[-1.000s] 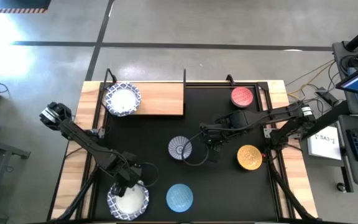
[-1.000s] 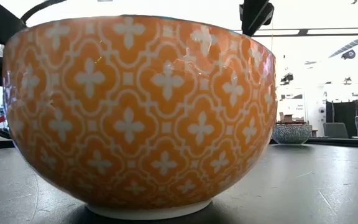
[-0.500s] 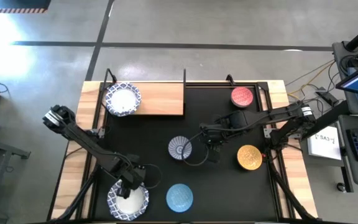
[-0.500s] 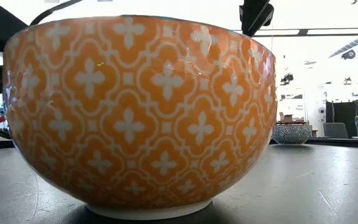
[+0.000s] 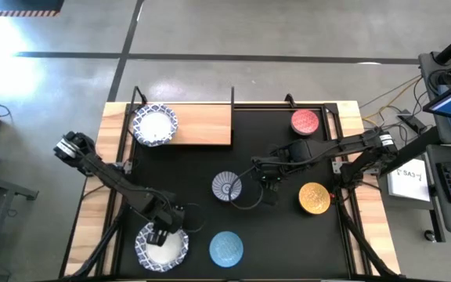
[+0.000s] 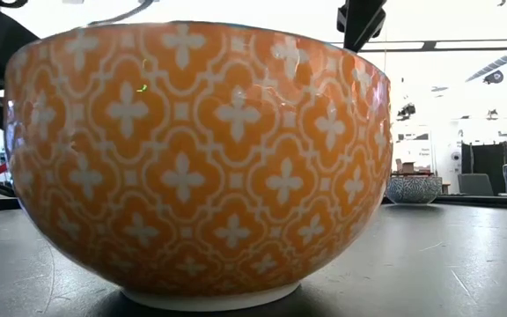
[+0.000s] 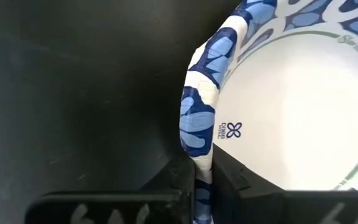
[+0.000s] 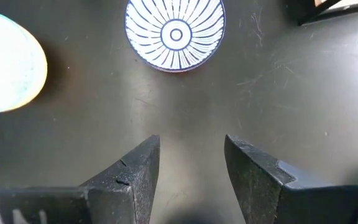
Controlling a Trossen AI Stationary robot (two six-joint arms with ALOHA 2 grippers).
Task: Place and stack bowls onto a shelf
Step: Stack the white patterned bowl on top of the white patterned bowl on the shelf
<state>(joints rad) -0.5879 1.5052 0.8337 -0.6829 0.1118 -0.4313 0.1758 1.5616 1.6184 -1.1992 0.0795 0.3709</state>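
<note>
A white bowl with a blue patterned rim (image 5: 163, 247) stands on the black mat at the near left. My left gripper (image 5: 160, 233) is over its far rim, shut on it. My right gripper (image 5: 263, 185) hangs open above the mat's middle, holding nothing. Just to its left stands a small radial-patterned bowl (image 8: 175, 33). The light-wood shelf (image 5: 198, 124) lies at the far left and carries a second white bowl (image 5: 154, 125) at its left end. Red (image 5: 305, 121), yellow (image 5: 314, 197) and light-blue (image 5: 226, 247) bowls rest on their bases on the mat. My left gripper pinches the white bowl's rim (image 7: 202, 163) between its two fingers, one finger inside the bowl and one outside. The fingers come from above, pointing steeply down, at the rim's far side. The bowl sits upright with its base on the mat.
The shelf's thin black posts (image 5: 232, 95) rise at its far edge. Bare board lies to the right of the bowl on the shelf. The yellow bowl (image 6: 201, 158) fills the low view. A blue patterned bowl (image 6: 414, 188) shows behind it.
My left gripper has shifted a little away from the table's near edge and down onto the white bowl's far rim, and has shut on it. The bowl has moved a little toward the far side with it.
</note>
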